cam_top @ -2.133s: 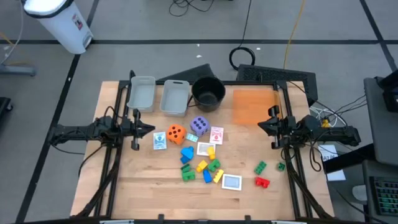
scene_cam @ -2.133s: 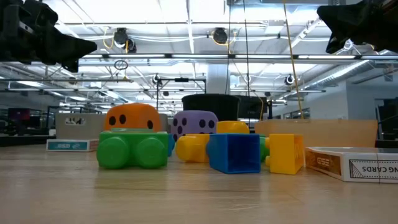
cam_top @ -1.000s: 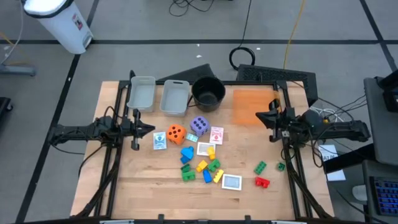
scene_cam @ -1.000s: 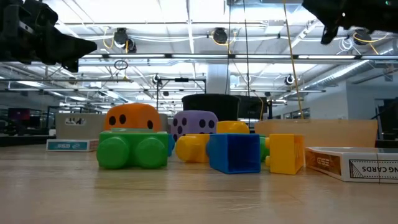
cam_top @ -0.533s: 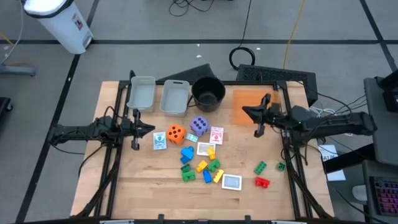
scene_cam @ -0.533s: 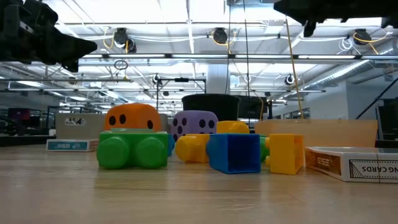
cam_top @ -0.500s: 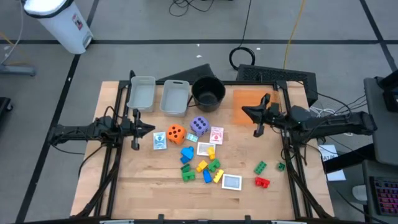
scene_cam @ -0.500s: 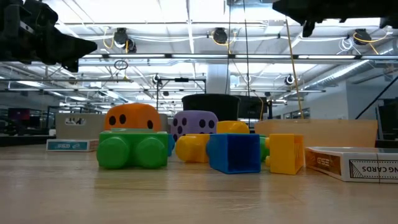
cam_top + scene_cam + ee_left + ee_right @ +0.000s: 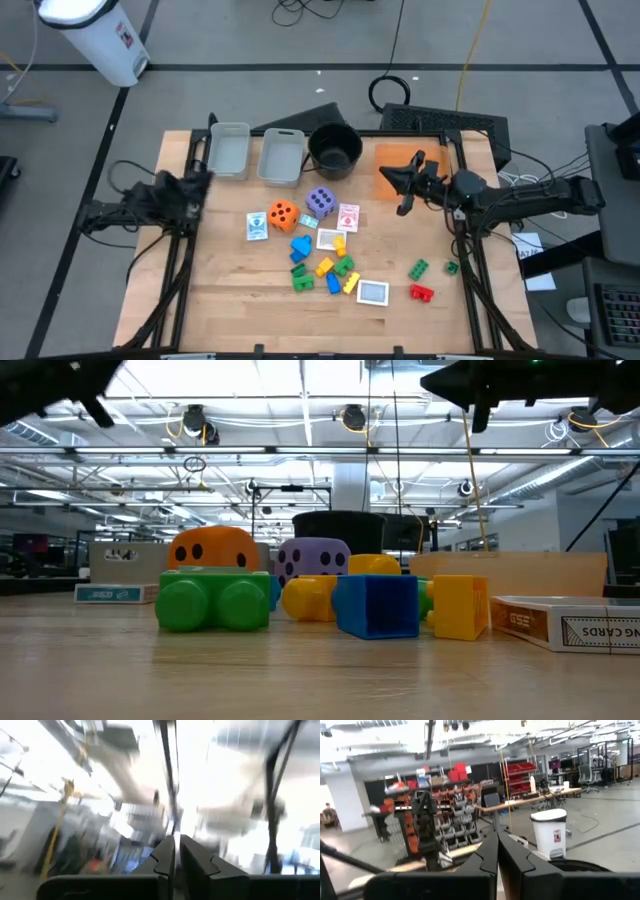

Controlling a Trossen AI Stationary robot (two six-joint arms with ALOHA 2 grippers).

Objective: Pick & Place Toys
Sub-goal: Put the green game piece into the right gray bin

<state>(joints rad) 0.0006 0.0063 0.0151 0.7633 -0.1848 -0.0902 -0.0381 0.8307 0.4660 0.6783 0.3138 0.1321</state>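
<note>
Toys (image 9: 318,245), meaning coloured plastic blocks, an orange die (image 9: 284,213), a purple die (image 9: 320,200) and picture cards, lay mid-table, while both empty grippers, left (image 9: 203,178) at nine o'clock, right (image 9: 404,186) at two o'clock, were pressed together.

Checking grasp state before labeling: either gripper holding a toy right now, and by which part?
Nothing is held. The left gripper and the right gripper are both shut on nothing, raised off the table; the toys, such as the orange die, lie untouched.

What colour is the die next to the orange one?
Purple, with dark dots; the high view shows it best.
</note>
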